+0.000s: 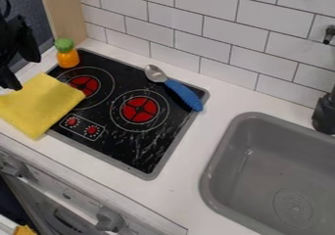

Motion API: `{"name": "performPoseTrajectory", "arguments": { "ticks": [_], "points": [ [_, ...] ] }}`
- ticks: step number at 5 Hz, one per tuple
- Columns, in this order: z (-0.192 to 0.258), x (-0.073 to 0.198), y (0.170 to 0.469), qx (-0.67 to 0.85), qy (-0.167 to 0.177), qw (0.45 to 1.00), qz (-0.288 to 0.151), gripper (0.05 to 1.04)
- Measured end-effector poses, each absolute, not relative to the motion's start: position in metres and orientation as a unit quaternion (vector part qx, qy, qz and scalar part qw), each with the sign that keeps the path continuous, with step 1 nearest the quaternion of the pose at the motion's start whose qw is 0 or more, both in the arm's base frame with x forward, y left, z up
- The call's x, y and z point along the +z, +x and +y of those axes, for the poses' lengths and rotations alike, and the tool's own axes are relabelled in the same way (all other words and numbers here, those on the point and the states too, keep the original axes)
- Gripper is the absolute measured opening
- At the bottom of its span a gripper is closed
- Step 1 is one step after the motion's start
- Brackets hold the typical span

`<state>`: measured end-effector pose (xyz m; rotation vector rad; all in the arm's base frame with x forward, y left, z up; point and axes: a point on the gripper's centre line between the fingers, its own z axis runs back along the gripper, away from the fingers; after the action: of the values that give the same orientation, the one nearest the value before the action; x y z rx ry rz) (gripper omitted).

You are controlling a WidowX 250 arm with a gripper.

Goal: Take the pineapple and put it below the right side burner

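orange pineapple (67,58), upper left of frame: likely light, stiff, slick; pinch mid-body. tool (23,74) released, empty.

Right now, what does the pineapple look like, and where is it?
Find the black stovetop beside the grey sink. At its upper left corner, near the tiled wall, stands the small orange pineapple. Its upright shape and green top set it apart from the flat yellow cloth.

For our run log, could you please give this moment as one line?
Claw: open, view's left edge; pineapple: upright, far-left corner of stove; yellow cloth: over left edge; placement below right burner: pending
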<state>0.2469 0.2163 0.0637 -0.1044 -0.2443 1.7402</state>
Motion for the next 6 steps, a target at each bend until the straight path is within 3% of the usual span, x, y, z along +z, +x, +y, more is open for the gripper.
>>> {"name": "performPoseTrajectory", "arguments": {
  "ticks": [2, 4, 6],
  "points": [
    [0.211, 0.056, 0.255, 0.765, -0.056, 0.636, -0.087, 0.999],
    [0.193, 0.067, 0.301, 0.743, -0.071, 0.658, -0.1, 0.999],
    [0.202, 0.055, 0.341, 0.75, -0.059, 0.651, -0.102, 0.999]
  ]
}}
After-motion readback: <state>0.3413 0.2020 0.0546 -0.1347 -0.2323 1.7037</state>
